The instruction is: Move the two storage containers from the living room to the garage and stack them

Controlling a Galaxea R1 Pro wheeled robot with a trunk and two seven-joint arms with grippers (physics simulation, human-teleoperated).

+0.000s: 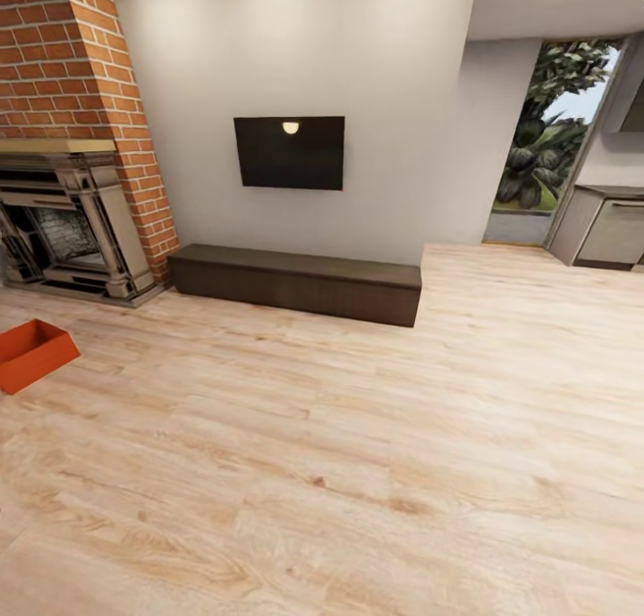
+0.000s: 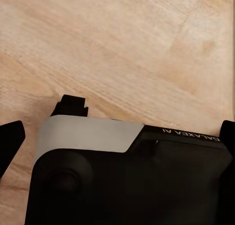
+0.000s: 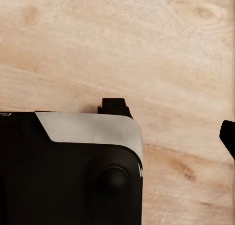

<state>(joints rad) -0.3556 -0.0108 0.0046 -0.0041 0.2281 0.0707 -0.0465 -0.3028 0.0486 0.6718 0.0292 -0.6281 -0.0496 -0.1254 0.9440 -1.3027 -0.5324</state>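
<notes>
The head view looks across the living room, over a light wood-plank floor (image 1: 340,455). Take the long dark cabinet (image 1: 298,282) against the far wall as the landmark. A dark TV (image 1: 289,152) hangs on the pale wall straight above the cabinet, with a small lamp glare near its upper edge. Left of the cabinet, touching or just beside its end, rises the brick fireplace (image 1: 76,151) with its grey stone surround and dark firebox. Right of the cabinet, well apart, a glass door (image 1: 547,142) shows green foliage outside, and beyond it stand grey kitchen units (image 1: 608,232).

One orange-red container (image 1: 31,352) sits on the planks in front of the fireplace, forward and left of the cabinet, well apart from it. It is open-topped, stands flat, and is cut by the picture's left edge, so only part of it shows.

The left wrist view looks down on the same planks, past a black and grey body of the robot (image 2: 132,171) lettered "GALAXEA". The dark tips of the left end effector (image 2: 117,142) show at the two side edges, spread wide apart with nothing between them.

The right wrist view shows a like black and grey body over the planks. Of the right end effector (image 3: 228,137), one dark tip shows at the edge; how far it is open I cannot tell.
</notes>
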